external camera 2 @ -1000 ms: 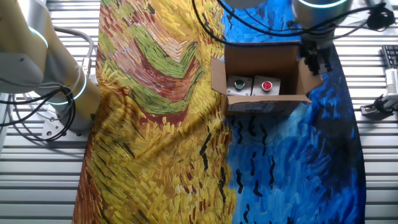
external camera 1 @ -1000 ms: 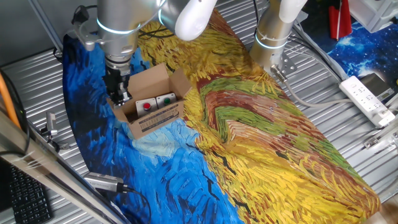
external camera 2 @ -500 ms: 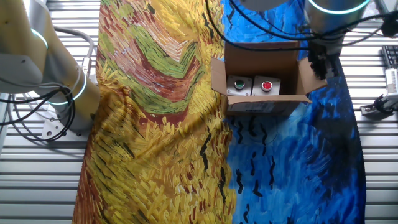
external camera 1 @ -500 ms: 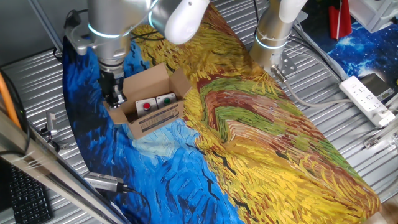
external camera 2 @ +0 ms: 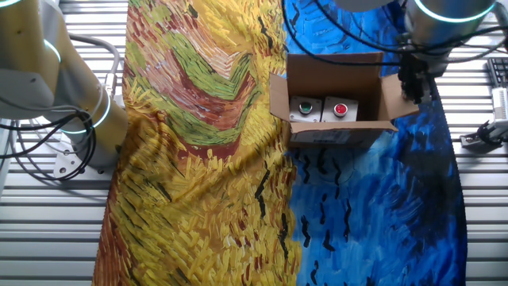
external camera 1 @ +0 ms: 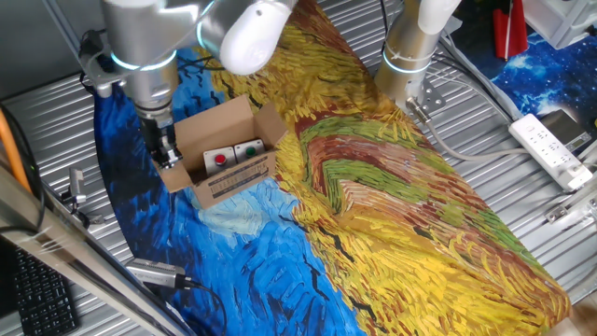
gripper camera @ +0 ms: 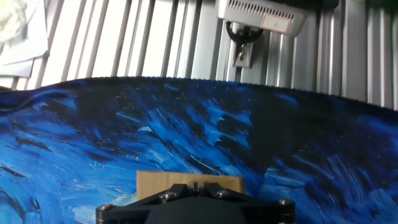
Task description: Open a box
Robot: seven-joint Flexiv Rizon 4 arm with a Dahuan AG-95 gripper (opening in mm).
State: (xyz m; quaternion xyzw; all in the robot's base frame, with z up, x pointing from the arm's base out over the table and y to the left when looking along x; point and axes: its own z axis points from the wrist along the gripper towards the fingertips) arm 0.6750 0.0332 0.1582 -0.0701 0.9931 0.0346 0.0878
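Sitting on the blue part of a painted cloth (external camera 1: 392,215) that covers the table (external camera 1: 37,121), the box (external camera 1: 224,154) has all its top flaps folded outward and its top open. Inside it lie two small white units, one with a red button (external camera 1: 220,159) and one with a green button (external camera 1: 249,147); in the other fixed view they show as red (external camera 2: 340,109) and green (external camera 2: 305,106) side by side. Dark print (external camera 1: 238,177) is on the near side wall of the box.

The end effector (external camera 1: 166,154) hangs from the silver arm (external camera 1: 140,47) at the left flap of the box, its dark fingers meeting the edge of that flap. In the other fixed view the end effector (external camera 2: 413,83) stands at the right flap of the box (external camera 2: 333,99). The hand view shows a strip of brown cardboard (gripper camera: 189,182) just beyond the black body of the tool, over blue cloth. Whether the fingers are closed on the flap or only beside it, I cannot tell.

A white power strip (external camera 1: 552,149) lies on the table at the far right.
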